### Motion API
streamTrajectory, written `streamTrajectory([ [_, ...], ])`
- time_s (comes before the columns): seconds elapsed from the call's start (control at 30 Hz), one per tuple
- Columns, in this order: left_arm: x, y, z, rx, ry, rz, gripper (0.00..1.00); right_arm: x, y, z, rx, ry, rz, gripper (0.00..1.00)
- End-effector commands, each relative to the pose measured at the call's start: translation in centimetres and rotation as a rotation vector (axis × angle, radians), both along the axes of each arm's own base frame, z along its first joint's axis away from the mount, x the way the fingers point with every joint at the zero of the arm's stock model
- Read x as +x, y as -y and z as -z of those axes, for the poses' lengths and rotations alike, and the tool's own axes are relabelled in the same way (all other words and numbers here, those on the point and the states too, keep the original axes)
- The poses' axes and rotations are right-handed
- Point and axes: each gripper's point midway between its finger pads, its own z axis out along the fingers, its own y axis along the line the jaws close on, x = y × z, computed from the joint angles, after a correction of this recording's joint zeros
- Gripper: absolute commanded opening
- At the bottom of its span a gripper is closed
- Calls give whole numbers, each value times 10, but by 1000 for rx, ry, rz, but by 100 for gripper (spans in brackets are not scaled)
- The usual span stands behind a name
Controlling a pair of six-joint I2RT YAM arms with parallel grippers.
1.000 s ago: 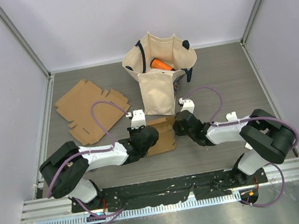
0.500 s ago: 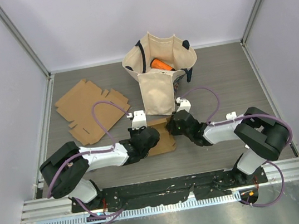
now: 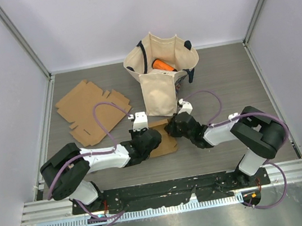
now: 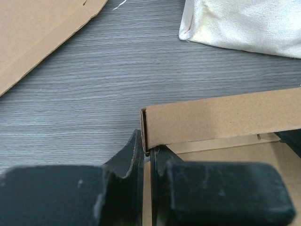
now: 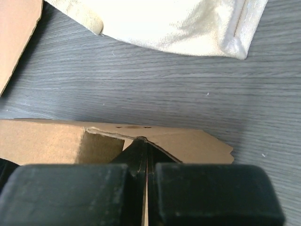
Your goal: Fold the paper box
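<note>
Box position: paper box (image 4: 221, 117) lies directly ahead of my fingertips, btwn both grippers. L gripper (image 4: 149, 155) narrow, clamped on box wall at corner. R gripper (image 5: 145, 146) fully closed, tips against box flap. Tote bag (image 5: 164, 23) just beyond.

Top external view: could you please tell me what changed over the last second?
The right gripper, shut on the paper box, moved left toward the left gripper, pushing that side inward. The left gripper kept its pinch; the tote bag and flat cardboard stayed put.
</note>
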Motion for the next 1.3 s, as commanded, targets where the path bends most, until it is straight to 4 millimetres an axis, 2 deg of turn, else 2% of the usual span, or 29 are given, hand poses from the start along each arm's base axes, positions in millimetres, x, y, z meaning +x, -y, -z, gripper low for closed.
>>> streamTrajectory([
  [0.0, 4, 7, -14, -53, 47, -24, 0, -19, 21, 2, -82, -47, -1, 1],
  [0.03, 4, 5, -14, -48, 51, -25, 0, -16, 19, -12, -98, -33, -18, 1],
  [0.07, 5, 4, -14, -41, 54, -25, 0, -28, 37, -1, -229, -100, -62, 6],
  [0.1, 5, 4, -15, -35, 56, -23, 0, -23, 28, -27, -219, -85, -104, 9],
  [0.13, 5, 3, -15, -33, 58, -22, 0, -30, 36, -27, -271, -119, -135, 18],
  [0.17, 5, 3, -16, -30, 61, -20, 0, -45, 55, -20, -386, -181, -181, 27],
  [0.2, 5, 3, -16, -31, 61, -20, 0, -43, 56, -37, -401, -164, -187, 30],
  [0.27, 5, 2, -15, -31, 62, -22, 0, -51, 77, -41, -507, -197, -197, 34],
  [0.37, 4, 1, -14, -40, 65, -20, 0, -44, 85, -56, -553, -127, -194, 40],
  [0.5, 3, 2, -14, -45, 64, -12, 0, -26, 83, -71, -574, -41, -201, 44],
  [0.63, 2, 1, -14, -42, 64, -7, 0, -10, 78, -76, -571, 10, -218, 46],
  [0.77, 2, 0, -14, -47, 67, -8, 0, 2, 60, -81, -508, 76, -273, 45],
  [0.9, 2, 0, -14, -55, 71, -9, 0, 4, 47, -73, -481, 104, -338, 41],
  [1.0, 2, 1, -14, -57, 72, -9, 0, 8, 37, -76, -454, 131, -351, 37],
  [1.1, 3, 1, -14, -56, 71, -9, 0, 8, 33, -75, -439, 114, -350, 26],
  [1.27, 3, 2, -14, -54, 71, -11, 0, -6, 24, -72, -396, 39, -345, 3],
])
